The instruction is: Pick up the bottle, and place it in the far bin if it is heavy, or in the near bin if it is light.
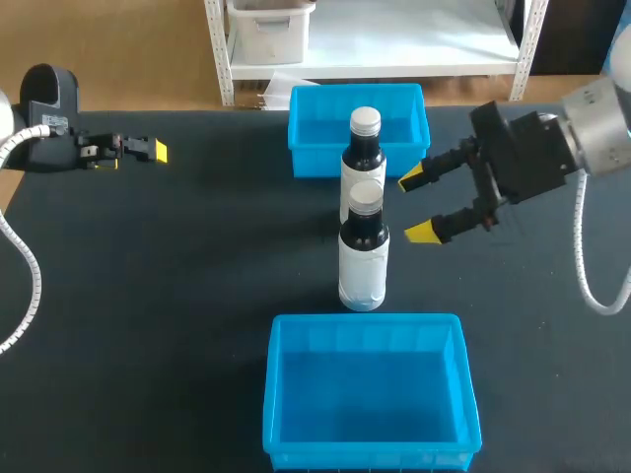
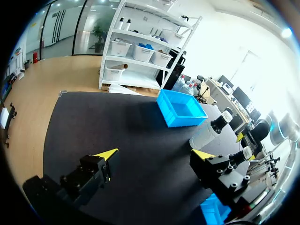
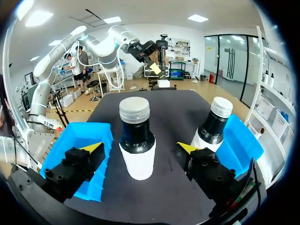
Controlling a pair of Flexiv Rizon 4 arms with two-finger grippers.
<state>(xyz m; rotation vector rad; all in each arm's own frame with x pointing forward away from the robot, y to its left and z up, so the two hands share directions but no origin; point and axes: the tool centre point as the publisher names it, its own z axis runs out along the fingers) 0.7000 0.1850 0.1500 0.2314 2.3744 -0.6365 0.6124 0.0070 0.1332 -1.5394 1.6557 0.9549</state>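
The left tool (image 1: 153,150) hangs near the far-left corner of the worktop (image 1: 197,296), fingers spread and empty, well apart from everything, probably parked out of the way. Mid-worktop two dark, white-labelled bottles stand upright in line between the bins. The far bottle (image 1: 364,148) is just in front of the far bin (image 1: 315,128), and the near bottle (image 1: 363,251) is short of the near bin (image 1: 296,394). The right tool (image 1: 420,205), fingers wide and holding nothing, points at the near bottle from its right, seemingly lined up to grip it.

Bottles (image 1: 363,264) between far bin (image 1: 315,130), near bin (image 1: 367,406)
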